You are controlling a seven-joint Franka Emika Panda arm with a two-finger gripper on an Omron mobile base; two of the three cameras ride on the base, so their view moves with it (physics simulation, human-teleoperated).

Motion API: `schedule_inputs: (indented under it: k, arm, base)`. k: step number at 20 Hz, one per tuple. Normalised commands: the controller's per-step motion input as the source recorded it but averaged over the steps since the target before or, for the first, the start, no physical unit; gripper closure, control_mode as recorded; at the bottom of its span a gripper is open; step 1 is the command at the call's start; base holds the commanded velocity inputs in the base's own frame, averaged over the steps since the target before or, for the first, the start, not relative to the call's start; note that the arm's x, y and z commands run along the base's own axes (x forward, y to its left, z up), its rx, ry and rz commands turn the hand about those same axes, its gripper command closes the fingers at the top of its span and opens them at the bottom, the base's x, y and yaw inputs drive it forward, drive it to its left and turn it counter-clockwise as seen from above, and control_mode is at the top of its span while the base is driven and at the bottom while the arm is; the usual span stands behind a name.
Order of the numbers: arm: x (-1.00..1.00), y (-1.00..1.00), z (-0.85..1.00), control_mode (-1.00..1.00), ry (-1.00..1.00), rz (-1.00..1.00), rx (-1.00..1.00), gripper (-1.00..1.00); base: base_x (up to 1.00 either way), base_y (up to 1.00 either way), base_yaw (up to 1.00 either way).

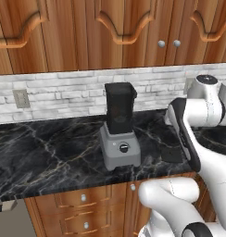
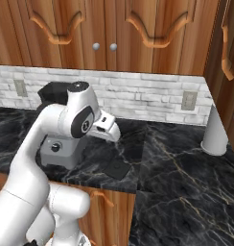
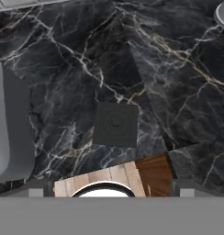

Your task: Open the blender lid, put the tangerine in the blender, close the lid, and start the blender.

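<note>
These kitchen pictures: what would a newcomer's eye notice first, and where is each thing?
First comes the blender, standing on the black marble counter before the white brick wall, its dark jar without a cap. Next is the blender lid, lying flat on the counter to the right of the blender base, near the front edge. In the right base view, a grey cylinder stands far right by the wall.
</note>
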Motion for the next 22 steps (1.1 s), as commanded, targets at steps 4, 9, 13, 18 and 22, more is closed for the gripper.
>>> schedule_inputs:
  k: [4, 9, 13, 18, 22]
  arm:
    - [0.05, -0.16, -1.0, -1.0, 0.16, -0.13, 0.0, -1.0]
    - [0.26, 0.0, -0.84, -1.0, 0.03, -0.02, 0.0, -1.0]
    - [0.42, -0.02, -0.55, -1.0, 0.0, 0.02, 0.02, -1.0]
    - [0.54, -0.22, -0.4, -1.0, 0.03, 0.02, 0.03, -1.0]
    - [0.28, -0.21, -0.26, -1.0, 0.07, 0.0, 0.0, -1.0]
  base:
    - [0.0, 0.0, 0.0]
    - [0.0, 0.0, 0.0]
    - [0.0, 0.0, 0.0]
    - [0.0, 0.0, 0.0]
    - [0.0, 0.0, 0.0]
